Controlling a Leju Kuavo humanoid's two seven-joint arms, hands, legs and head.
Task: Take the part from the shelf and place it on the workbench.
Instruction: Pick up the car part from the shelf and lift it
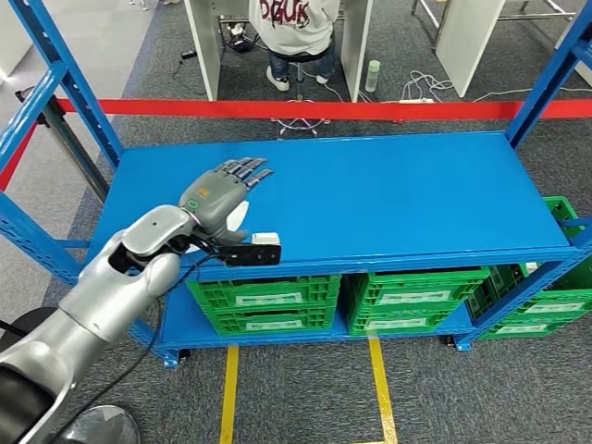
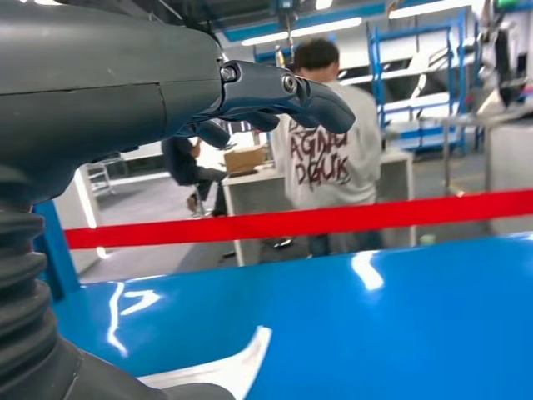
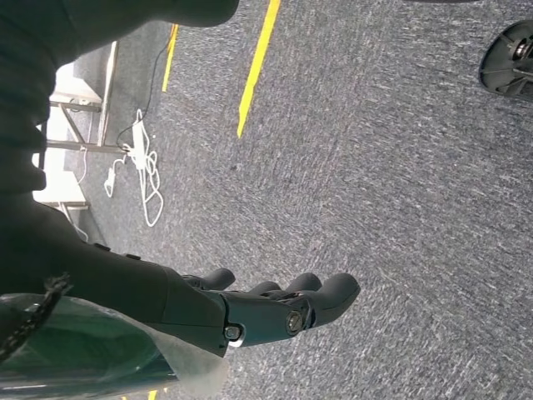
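Glossy blue sheet metal forms the shelf [image 1: 391, 199], a flat rectangular deck on blue slotted uprights. Over its front left part hovers the left robot hand [image 1: 222, 196], a silver shell with dark fingers [image 1: 246, 170] stretched out flat and a little apart, holding nothing. Beneath its palm lies the part [image 1: 239, 215], a thin white piece with a curved edge, resting on the deck; in the left wrist view it shows as a pale sliver [image 2: 236, 369] mirrored in the shiny paint. Green plastic crates [image 1: 268, 303] with ribbed walls sit on the lower level. The right robot hand [image 3: 276, 308] hangs over coarse grey carpet [image 3: 402, 167], its dark fingers loosely extended and empty. A person in a white printed sweatshirt [image 1: 294, 23] sits beyond a red tape [image 1: 349, 109]
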